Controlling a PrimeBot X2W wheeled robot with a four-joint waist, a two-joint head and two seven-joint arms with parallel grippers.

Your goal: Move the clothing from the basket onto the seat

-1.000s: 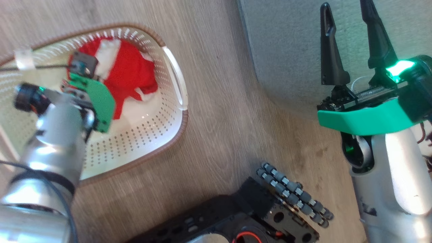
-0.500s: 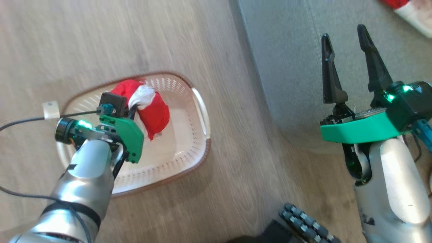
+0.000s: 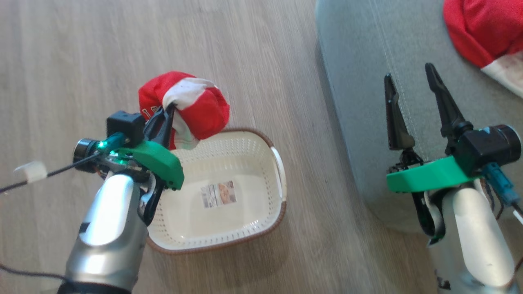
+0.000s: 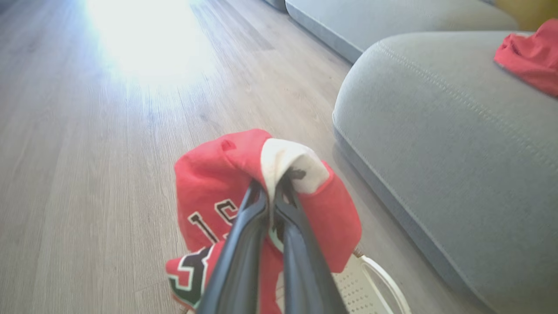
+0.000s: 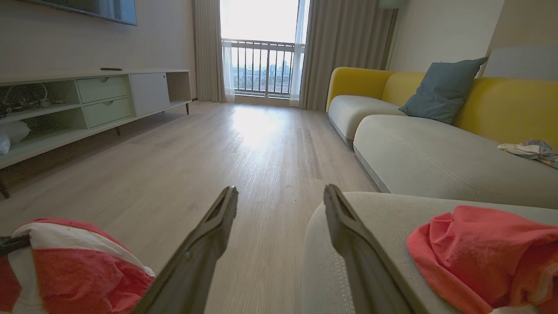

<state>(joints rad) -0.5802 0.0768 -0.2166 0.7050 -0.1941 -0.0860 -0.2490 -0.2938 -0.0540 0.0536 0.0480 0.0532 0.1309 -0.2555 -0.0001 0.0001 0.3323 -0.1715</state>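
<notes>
As the left gripper (image 3: pixel 169 110) pinches a red garment (image 3: pixel 206 112) above the basket (image 3: pixel 249 145), the right gripper (image 3: pixel 408 70) gapes empty — by the seat (image 3: pixel 355 90).

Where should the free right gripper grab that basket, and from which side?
Probably the white handle on the basket, at its end nearest the seat, from above: that thin bar stands off the wall, so open jaws can straddle it.
</notes>
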